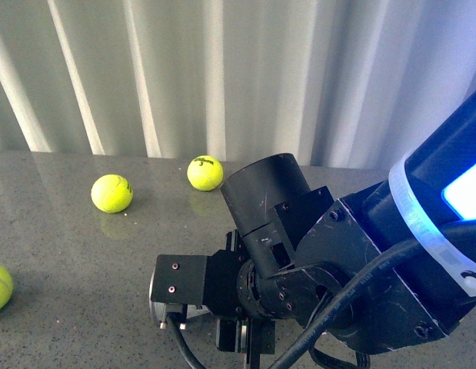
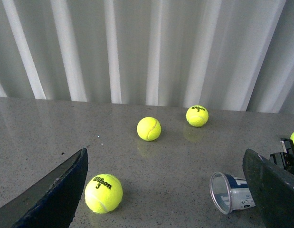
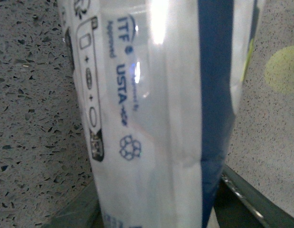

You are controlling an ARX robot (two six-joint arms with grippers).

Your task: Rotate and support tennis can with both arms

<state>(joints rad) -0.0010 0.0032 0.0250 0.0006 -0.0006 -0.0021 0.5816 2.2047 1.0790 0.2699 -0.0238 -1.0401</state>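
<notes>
Fingers point(image 3: 260, 213) of my right gripper point(image 3: 158, 190) pressed both sides of the tennis can point(image 3: 151, 118), which lay on its side on the grey table point(image 2: 42, 123). My left gripper point(image 2: 164, 154) hung wide open and empty near the can's open mouth, with a tennis ball point(image 2: 103, 193) between its fingers.

The curtain point(image 1: 222, 77) glowed with soft daylight at twelve o'clock, putting a dull sheen on the table point(image 1: 68, 246). A blue-white patch on the right arm point(image 1: 361, 261) was blown out at three o'clock. The right wrist view was blurred, with glare streaking the tennis can point(image 3: 161, 118) near twelve o'clock.
</notes>
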